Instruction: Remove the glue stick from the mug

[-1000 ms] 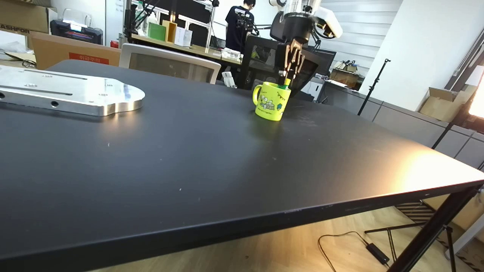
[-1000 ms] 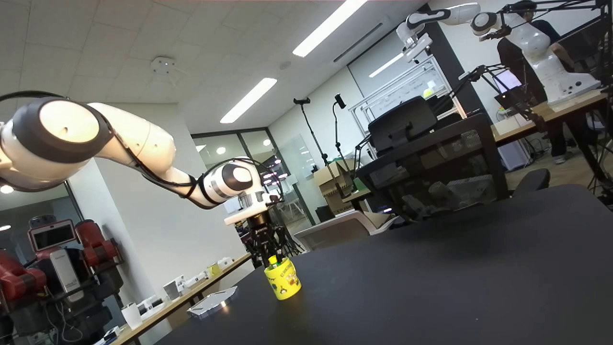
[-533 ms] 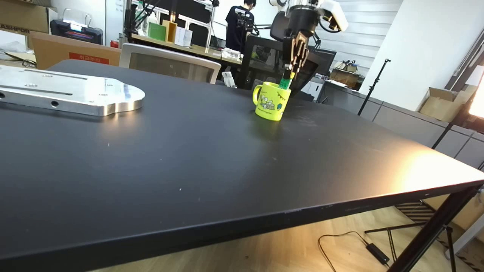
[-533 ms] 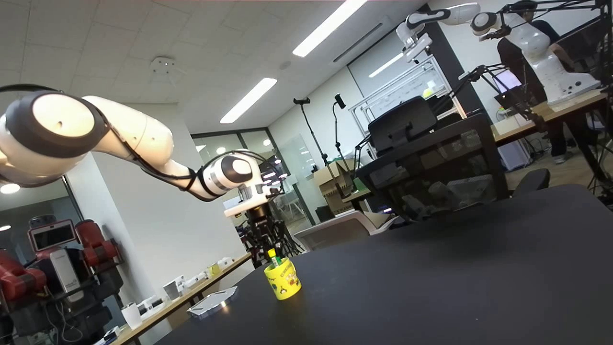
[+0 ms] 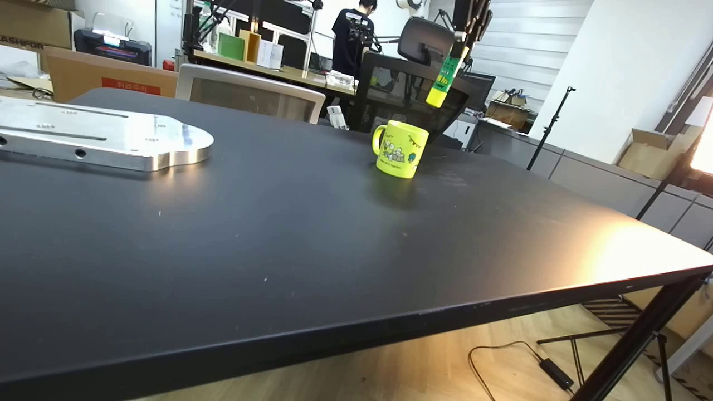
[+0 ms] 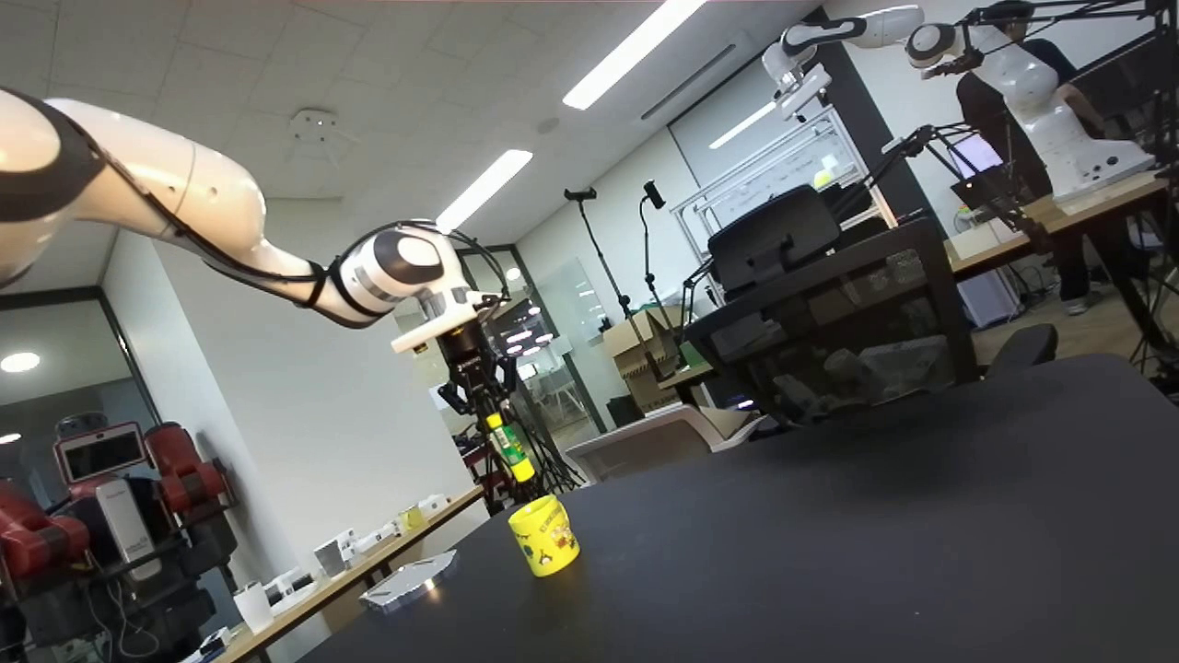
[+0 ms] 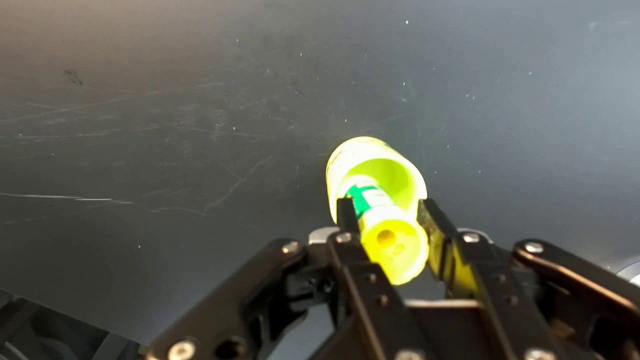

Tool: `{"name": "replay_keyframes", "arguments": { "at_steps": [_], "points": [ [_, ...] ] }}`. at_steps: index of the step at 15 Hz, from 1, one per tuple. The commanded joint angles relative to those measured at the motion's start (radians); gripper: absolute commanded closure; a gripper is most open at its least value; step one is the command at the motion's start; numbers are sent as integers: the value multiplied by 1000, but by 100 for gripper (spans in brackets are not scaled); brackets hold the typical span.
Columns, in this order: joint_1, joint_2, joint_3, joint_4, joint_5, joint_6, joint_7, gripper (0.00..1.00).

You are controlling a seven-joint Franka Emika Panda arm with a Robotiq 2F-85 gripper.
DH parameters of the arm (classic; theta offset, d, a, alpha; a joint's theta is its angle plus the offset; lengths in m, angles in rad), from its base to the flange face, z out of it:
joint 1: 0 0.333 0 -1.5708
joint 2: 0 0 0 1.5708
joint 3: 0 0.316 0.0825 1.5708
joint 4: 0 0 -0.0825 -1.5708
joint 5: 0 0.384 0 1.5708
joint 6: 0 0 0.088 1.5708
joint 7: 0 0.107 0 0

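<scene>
The glue stick is a slim cylinder with a green label and yellow ends, in an exterior view (image 5: 447,77), in an exterior view (image 6: 511,449) and in the wrist view (image 7: 395,250). My gripper, in both exterior views (image 5: 463,50) (image 6: 497,412) and the wrist view (image 7: 384,212), is shut on its upper end. The stick hangs tilted in the air, above and apart from the mug. The lime-green mug (image 5: 398,153) stands upright on the table, also in an exterior view (image 6: 543,539). In the wrist view the mug (image 7: 336,172) lies behind the stick, its opening partly hidden.
A silver metal plate (image 5: 106,136) lies on the dark table (image 5: 289,239), also in an exterior view (image 6: 410,582). A mesh-backed chair (image 5: 250,100) stands at the table's edge, and a black chair (image 6: 847,322) shows beyond it.
My gripper has risen with the glue stick, pulling it up out of the mug until its lower end is above the rim. The mug has stayed in place.
</scene>
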Motion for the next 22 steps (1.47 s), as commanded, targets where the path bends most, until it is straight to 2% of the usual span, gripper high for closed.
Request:
{"name": "replay_keyframes", "arguments": {
  "at_steps": [1,7,10,15,22],
  "points": [
    [-15,-188,-9,-244,-3,58,24,91],
    [-43,-386,-45,-569,-3,179,74,91],
    [-66,-417,-71,-682,-6,217,81,91],
    [-103,-391,-107,-772,3,318,60,91],
    [-131,-318,-133,-792,-4,393,68,91]
  ]
}}
